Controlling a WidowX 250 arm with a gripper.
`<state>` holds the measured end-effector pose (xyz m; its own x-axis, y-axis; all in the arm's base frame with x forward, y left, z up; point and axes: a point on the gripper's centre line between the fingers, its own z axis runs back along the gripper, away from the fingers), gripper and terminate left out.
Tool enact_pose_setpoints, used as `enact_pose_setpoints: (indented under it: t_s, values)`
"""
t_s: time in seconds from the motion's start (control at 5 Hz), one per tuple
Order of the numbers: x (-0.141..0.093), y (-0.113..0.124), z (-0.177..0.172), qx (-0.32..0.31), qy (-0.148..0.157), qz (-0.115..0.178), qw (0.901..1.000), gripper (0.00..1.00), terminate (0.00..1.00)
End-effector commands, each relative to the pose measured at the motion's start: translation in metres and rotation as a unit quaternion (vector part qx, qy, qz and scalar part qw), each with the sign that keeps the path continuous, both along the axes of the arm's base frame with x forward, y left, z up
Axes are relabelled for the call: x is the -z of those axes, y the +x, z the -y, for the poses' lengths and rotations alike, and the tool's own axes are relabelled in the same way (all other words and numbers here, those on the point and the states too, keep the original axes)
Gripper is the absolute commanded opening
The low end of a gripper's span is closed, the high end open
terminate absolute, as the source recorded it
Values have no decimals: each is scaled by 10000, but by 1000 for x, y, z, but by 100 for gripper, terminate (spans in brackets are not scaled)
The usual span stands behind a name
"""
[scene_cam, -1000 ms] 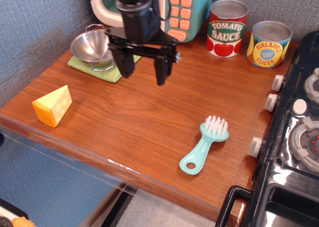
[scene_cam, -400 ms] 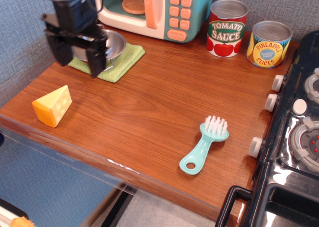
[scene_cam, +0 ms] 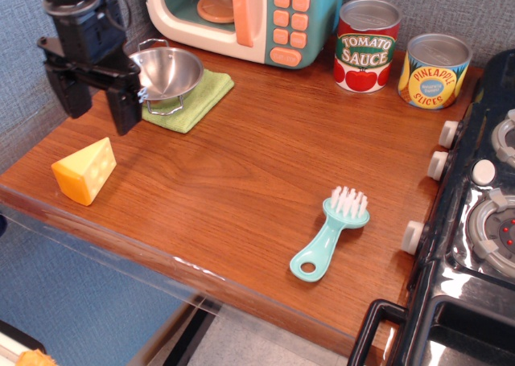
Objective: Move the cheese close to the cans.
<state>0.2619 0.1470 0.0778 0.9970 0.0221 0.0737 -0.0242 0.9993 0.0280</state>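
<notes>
The cheese (scene_cam: 84, 170) is a pale yellow wedge with round holes and an orange face, lying near the front left corner of the wooden counter. The red-and-white Tomato Sauce can (scene_cam: 367, 45) and the yellow-and-blue Pineapple Slices can (scene_cam: 434, 71) stand at the back right, far from the cheese. My black gripper (scene_cam: 100, 110) hangs at the far left, above and a little behind the cheese, not touching it. Its two fingers (scene_cam: 125, 108) point down, spread apart and empty.
A steel bowl (scene_cam: 167, 73) sits on a green cloth (scene_cam: 193, 102) just right of the gripper. A toy microwave (scene_cam: 249, 16) stands at the back. A teal brush (scene_cam: 330, 232) lies at the front middle. A black stove (scene_cam: 475, 221) borders the right side.
The gripper has swept left from the counter's middle back, past the bowl, to a spot over the left edge near the cheese. It stays open. The cheese and cans have not moved.
</notes>
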Motion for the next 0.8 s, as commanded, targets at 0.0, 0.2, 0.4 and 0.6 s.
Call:
enact_pose_setpoints:
  t_s: [0.0, 0.2, 0.4, 0.6]
  values:
    - [6, -19, -12, -247, 40, 158, 9996, 100, 0]
    - [18, -23, -16, -471, 167, 60, 9987, 100, 0]
    - [29, -20, -17, -619, 384, -115, 9973, 100, 0]
    - [39, -15, -16, -660, 570, -359, 9955, 100, 0]
